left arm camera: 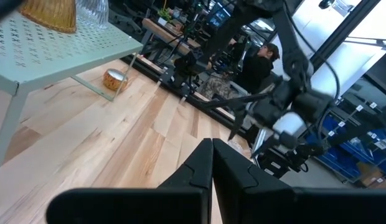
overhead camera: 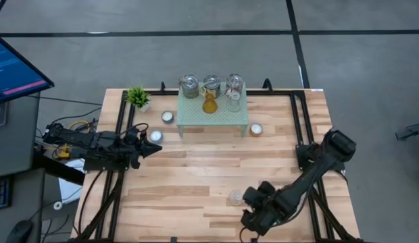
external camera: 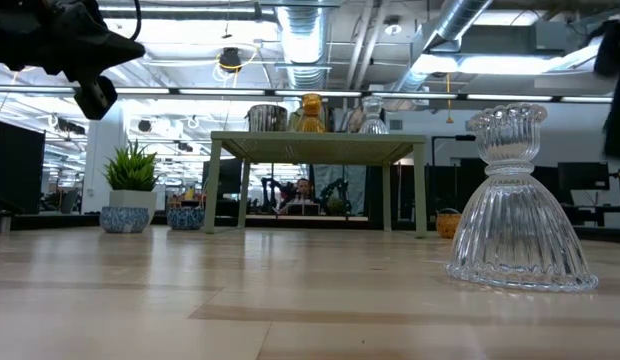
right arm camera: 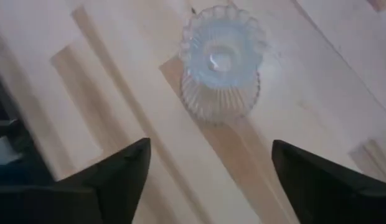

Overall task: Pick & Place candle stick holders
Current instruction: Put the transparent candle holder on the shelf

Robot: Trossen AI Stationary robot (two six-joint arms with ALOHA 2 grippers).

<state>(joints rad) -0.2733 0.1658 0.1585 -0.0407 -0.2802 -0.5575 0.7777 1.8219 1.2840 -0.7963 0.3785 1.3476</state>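
High view: my right gripper (overhead camera: pixel 253 202), near front edge, beside ribbed clear glass holder (overhead camera: pixel 235 197); left gripper (overhead camera: pixel 154 150) waits, pinched shut.
Right wrist view: fingers (right arm camera: pixel 118 171) spread wide, holder (right arm camera: pixel 221 62) upright between and beyond, untouched (grasp still to come). Advice: descend and close on the holder, no sideways brush.
Low view: open boards to mesh stand (external camera: pixel 315 145).

Clear ribbed glass holder (external camera: pixel 518 205); amber holder (overhead camera: pixel 209 104); pale green mesh stand (overhead camera: pixel 216 118); light wood table (overhead camera: pixel 196 175).
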